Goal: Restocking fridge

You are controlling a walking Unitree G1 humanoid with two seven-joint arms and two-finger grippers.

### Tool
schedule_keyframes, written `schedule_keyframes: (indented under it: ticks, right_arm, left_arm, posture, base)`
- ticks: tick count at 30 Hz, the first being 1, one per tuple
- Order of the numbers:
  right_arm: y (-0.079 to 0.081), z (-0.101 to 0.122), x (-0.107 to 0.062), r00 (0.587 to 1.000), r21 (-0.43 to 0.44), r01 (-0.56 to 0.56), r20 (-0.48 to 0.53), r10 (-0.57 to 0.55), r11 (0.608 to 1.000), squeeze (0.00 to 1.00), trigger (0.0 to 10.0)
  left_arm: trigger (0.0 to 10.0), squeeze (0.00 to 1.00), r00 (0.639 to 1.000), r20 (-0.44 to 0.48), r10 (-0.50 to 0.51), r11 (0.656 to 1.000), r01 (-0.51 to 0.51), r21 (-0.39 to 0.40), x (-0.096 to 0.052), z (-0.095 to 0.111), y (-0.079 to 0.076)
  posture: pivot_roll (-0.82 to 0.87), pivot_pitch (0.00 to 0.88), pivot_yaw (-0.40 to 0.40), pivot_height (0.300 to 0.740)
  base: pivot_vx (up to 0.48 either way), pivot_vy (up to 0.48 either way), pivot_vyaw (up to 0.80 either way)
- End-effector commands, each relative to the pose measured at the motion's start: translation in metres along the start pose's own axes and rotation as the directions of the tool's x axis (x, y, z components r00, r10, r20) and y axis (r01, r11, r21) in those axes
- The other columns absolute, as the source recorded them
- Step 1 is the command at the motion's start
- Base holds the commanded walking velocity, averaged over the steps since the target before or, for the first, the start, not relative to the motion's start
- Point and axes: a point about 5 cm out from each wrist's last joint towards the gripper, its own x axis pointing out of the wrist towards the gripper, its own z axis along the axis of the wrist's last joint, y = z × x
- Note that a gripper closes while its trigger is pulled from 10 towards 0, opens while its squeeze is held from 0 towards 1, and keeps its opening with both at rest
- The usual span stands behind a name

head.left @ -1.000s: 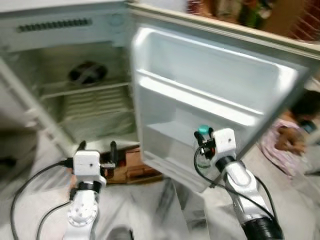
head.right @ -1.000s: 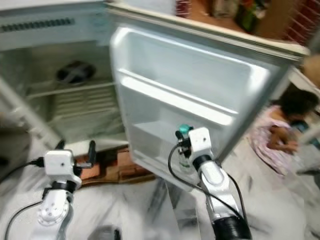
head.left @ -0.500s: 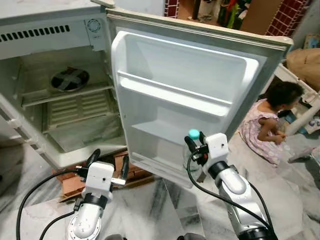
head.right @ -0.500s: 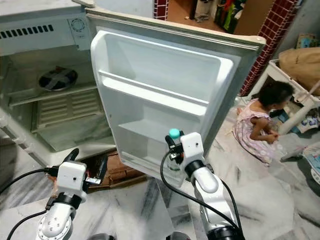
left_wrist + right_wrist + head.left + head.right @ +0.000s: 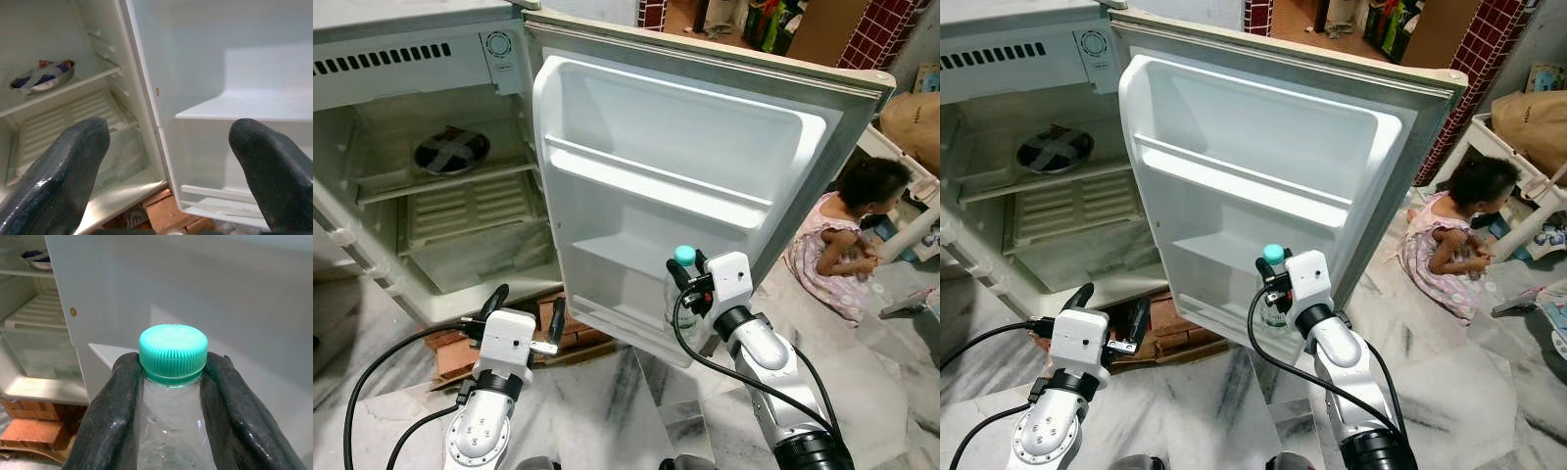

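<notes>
The fridge (image 5: 431, 147) stands open in the upper left of the frame, its door (image 5: 705, 186) swung wide across the middle. Since a moment ago the right hand (image 5: 690, 284) has carried the bottle (image 5: 683, 289) a little higher and closer to the door's lower shelf (image 5: 626, 259); it pinches the neck under the green cap (image 5: 172, 352). Shelving looks imminent. The left hand (image 5: 524, 313) idles spread, lower left.

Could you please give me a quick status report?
Right tool shut on bottle at door shelf. Left tool open, low. Person beside door.
</notes>
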Motion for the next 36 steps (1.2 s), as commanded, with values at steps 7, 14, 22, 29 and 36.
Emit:
schedule_keyframes:
  ticks: [7,14,22,29,36]
  right_arm:
    - [0.000,0.005,0.000,1.000,-0.004,-0.008,0.027,0.008,1.000,0.00,10.0]
    - [0.002,0.004,0.000,1.000,-0.004,-0.014,0.028,0.014,1.000,0.00,10.0]
    - [0.002,0.005,0.001,0.999,-0.007,-0.012,0.032,0.012,1.000,0.00,10.0]
    - [0.002,0.003,0.001,1.000,-0.007,-0.012,0.029,0.013,1.000,0.00,10.0]
    - [0.004,0.001,0.000,1.000,-0.007,-0.019,0.025,0.019,1.000,0.00,10.0]
  left_arm:
    - [10.0,0.00,1.000,-0.011,-0.005,1.000,0.005,-0.003,0.000,0.000,-0.001]
    - [10.0,0.00,1.000,-0.016,-0.005,1.000,0.005,0.003,0.000,-0.001,0.000]
    - [10.0,0.00,1.000,-0.015,0.004,1.000,-0.004,0.008,0.001,-0.001,0.001]
    - [10.0,0.00,0.996,-0.047,0.076,0.997,-0.075,0.017,0.000,-0.005,0.007]
    - [10.0,0.00,0.987,-0.079,0.142,0.990,-0.144,-0.010,-0.005,-0.009,0.017]
  posture:
    - [0.00,0.140,-0.020,0.672]
    - [0.00,0.141,-0.022,0.617]
    - [0.00,0.139,-0.020,0.607]
    - [0.01,0.139,-0.020,0.607]
    - [0.02,0.145,-0.026,0.607]
  base:
    - [0.000,0.000,0.00]
    - [0.000,0.000,0.00]
    - [0.000,0.000,0.00]
    - [0.000,0.000,0.00]
    - [0.000,0.000,0.00]
